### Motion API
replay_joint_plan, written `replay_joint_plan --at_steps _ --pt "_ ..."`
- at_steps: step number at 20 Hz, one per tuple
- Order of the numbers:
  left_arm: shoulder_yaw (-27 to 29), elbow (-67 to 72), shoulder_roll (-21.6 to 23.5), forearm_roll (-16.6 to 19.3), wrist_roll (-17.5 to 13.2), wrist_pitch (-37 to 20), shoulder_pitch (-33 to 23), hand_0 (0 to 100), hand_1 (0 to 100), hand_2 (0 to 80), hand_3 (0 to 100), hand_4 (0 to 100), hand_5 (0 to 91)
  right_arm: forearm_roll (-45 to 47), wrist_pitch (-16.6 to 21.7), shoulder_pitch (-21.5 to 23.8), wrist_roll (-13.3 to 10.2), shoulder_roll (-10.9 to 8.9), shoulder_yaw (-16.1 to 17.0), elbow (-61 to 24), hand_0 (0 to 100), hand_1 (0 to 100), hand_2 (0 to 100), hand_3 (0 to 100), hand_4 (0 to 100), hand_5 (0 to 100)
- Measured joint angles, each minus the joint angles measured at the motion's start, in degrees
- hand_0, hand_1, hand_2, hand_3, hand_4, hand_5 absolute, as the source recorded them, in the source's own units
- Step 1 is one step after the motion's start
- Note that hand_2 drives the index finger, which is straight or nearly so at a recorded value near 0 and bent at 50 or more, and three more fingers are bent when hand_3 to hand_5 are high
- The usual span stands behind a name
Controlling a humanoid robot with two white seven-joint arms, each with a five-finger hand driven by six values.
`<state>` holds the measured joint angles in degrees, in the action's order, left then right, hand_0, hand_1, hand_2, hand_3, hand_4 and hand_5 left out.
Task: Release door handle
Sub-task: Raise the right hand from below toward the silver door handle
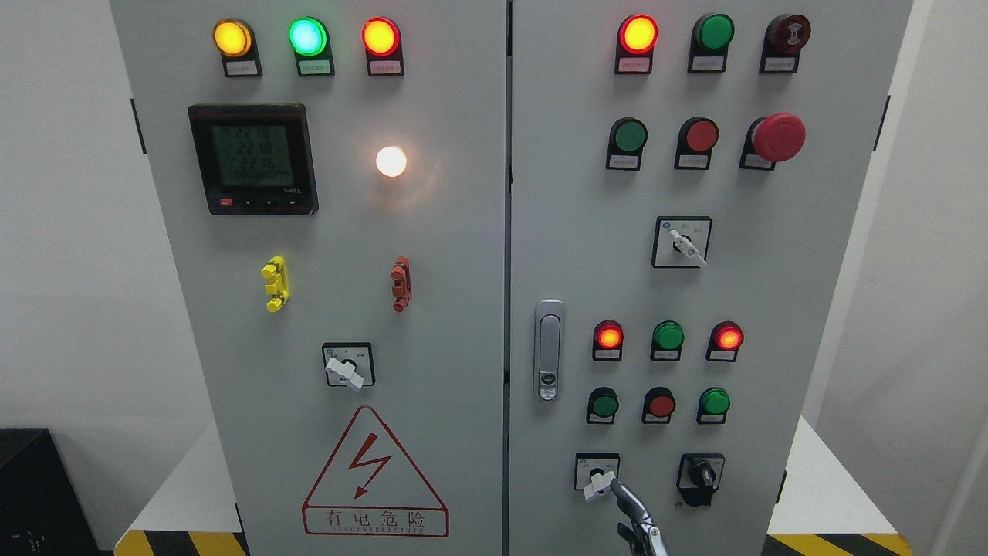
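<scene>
Closest to my camera, at the bottom edge right of centre, one metal finger (629,506) of a hand rises into view, its tip touching or just short of the white rotary switch (596,485) low on the right cabinet door (571,193). I cannot see which side its arm enters from, nor whether the hand is spread or curled; most of it is cut off below the frame.

Up and left of the switch, the silver door handle (548,350) sits flush and upright near the door's left edge, with nothing gripping it. Both doors look closed.

My worry is that the finger is so close to the switch that withdrawing carelessly could flick it and change a circuit's state.
</scene>
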<state>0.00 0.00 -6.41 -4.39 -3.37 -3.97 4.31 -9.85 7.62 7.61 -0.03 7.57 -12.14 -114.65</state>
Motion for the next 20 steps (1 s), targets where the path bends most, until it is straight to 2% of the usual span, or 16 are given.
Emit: replay_joint_plan --at_steps 9,10,11,12,13,14,15,16,17,18,20 --pt "0.00 0.00 0.00 0.00 0.00 0.00 0.00 0 0 2.3 9 1 0.0 -0.05 -1.67 -0.53 0.16 -0.01 -0.11 -2.29 32 21 0 0 0 0" --pt "0.00 0.00 0.00 0.00 0.00 0.00 0.00 0 0 2.3 9 1 0.0 -0.13 -1.74 -0.57 0.19 -0.02 -0.12 -2.48 31 22 0 0 3 0" --pt "0.00 0.00 0.00 0.00 0.00 0.00 0.00 0 0 2.3 9 1 0.0 -0.33 -1.93 -0.60 0.21 -0.03 -0.13 -2.64 30 25 0 4 11 6" --pt "0.00 0.00 0.00 0.00 0.00 0.00 0.00 0 0 2.3 9 1 0.0 -0.85 -2.19 -0.71 0.21 -0.03 -0.15 -2.81 30 26 0 6 16 10" --pt "0.00 0.00 0.00 0.00 0.00 0.00 0.00 0 0 2.3 9 1 0.0 -1.90 -2.59 -0.90 0.14 -0.03 -0.18 -2.96 32 27 0 13 26 20" --pt "0.00 0.00 0.00 0.00 0.00 0.00 0.00 0 0 2.3 9 1 0.0 -3.55 -3.27 -1.12 -0.32 -0.03 -0.19 -3.05 34 29 0 29 36 30" --pt "0.00 0.00 0.00 0.00 0.00 0.00 0.00 0 0 2.3 9 1 0.0 -5.78 -3.99 -1.41 -0.75 -0.03 -0.19 -3.10 35 29 0 34 39 33" --pt "0.00 0.00 0.00 0.00 0.00 0.00 0.00 0 0 2.3 9 1 0.0 -7.92 -4.50 -1.81 -1.12 -0.03 -0.19 -3.16 36 32 0 49 51 47" --pt "0.00 0.00 0.00 0.00 0.00 0.00 0.00 0 0 2.3 9 1 0.0 -10.45 -5.21 -2.30 -1.49 -0.03 -0.18 -3.15 37 33 0 59 59 57" --pt "0.00 0.00 0.00 0.00 0.00 0.00 0.00 0 0 2.3 9 1 0.0 -12.86 -5.61 -2.96 -1.65 -0.03 -0.19 -3.08 38 34 0 60 60 59" --pt "0.00 0.00 0.00 0.00 0.00 0.00 0.00 0 0 2.2 9 1 0.0 -17.85 -6.03 -4.35 -1.95 -0.03 -0.20 -2.81 39 36 0 75 72 73"
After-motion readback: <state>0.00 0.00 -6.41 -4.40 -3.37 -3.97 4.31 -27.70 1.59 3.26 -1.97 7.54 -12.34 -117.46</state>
